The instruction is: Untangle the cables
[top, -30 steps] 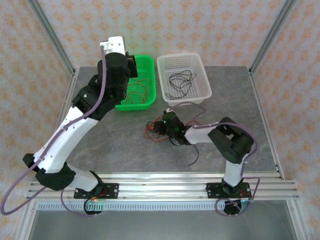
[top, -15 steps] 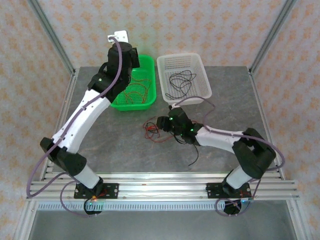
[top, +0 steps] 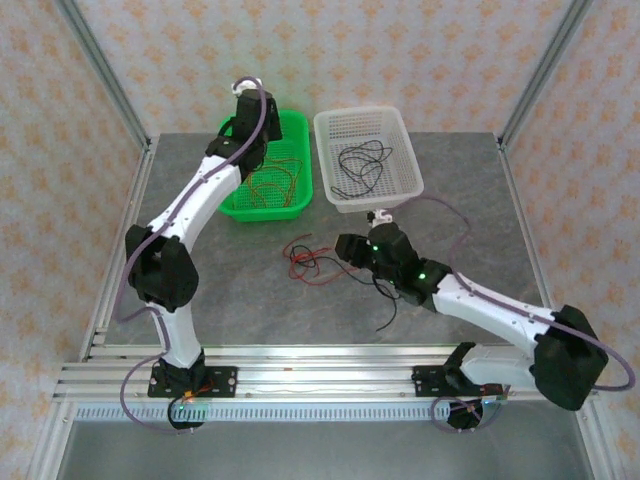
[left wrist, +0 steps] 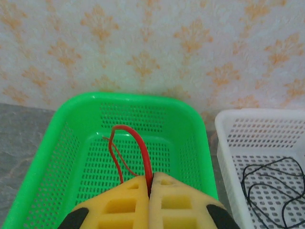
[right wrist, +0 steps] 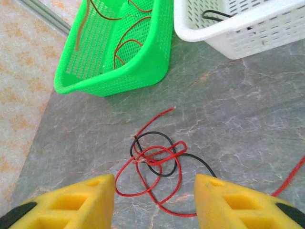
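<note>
- Left gripper (left wrist: 150, 183) clamps a red cable (left wrist: 143, 148) over the green basket (left wrist: 62, 143), its lower end hidden inside the grip.
- Right gripper (right wrist: 155, 183) gapes empty; tangled cables (right wrist: 155, 157) lie at its 12 o'clock.

The top external camera looks steeply down from the near edge over the whole table (top: 230, 300). The left wrist camera sits close above the green basket (left wrist: 62, 143), facing the wall (left wrist: 190, 38). The right wrist camera hangs low over the tangled cables (right wrist: 155, 160) — all three views share that basket and the white basket (right wrist: 248, 28).
</note>
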Controlling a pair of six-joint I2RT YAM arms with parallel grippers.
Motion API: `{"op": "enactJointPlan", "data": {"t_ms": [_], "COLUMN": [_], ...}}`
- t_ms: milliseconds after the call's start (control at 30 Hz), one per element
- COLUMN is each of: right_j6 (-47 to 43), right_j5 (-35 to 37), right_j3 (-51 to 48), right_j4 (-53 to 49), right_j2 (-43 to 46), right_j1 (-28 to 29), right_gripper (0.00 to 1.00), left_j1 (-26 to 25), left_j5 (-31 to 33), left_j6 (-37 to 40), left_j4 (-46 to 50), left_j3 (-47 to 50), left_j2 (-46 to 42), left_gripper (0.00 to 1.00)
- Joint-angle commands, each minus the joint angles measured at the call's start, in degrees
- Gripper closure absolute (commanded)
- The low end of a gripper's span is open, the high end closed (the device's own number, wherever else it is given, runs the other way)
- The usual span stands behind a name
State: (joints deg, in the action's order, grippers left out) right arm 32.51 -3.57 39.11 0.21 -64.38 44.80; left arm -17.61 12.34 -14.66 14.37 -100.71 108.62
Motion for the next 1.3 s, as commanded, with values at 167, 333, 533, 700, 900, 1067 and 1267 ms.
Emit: {"op": "enactJointPlan", "data": {"t_ms": [167, 333, 533, 700, 900, 1067, 1267], "right_j6": [2.3, 2.9, 3.1, 3.5, 4.4, 5.3, 6.4], "right_j5": [3.1, 3.7, 3.8, 4.0, 4.7, 4.2, 4.5], "right_j3": [-3.1, -3.1, -2.9, -2.9, -3.3, -4.2, -4.0], "right_j4": [-3.2, -4.7, -5.6, -6.7, -8.3, -8.0, -7.5], "right_j2": [3.5, 4.4, 5.3, 5.9, 6.1, 5.8, 3.9], "right_j1": [-0.2, -0.2, -0.2, -0.2, -0.2, -0.2, 1.2], "right_gripper": [0.53, 0.52, 0.52, 0.52, 0.52, 0.52, 0.52], "left_j1": [0.1, 0.1, 0.1, 0.1, 0.0, -0.1, -0.8], "left_j5": [-2.7, -2.1, -4.0, -6.3, -7.7, -9.2, -10.5], "left_j6": [-3.1, -4.1, -5.5, -6.3, -6.4, -6.4, -7.0], "left_j4": [-4.0, -4.1, -2.0, -1.8, -1.0, -0.6, -1.8], "left_j3": [5.1, 8.5, 8.7, 8.9, 9.1, 10.2, 14.1], "left_j2": [5.5, 7.2, 11.0, 11.6, 8.8, 4.0, -5.4], "left_gripper": [1.0, 1.0, 0.91, 0.62, 0.4, 0.34, 0.34]}}
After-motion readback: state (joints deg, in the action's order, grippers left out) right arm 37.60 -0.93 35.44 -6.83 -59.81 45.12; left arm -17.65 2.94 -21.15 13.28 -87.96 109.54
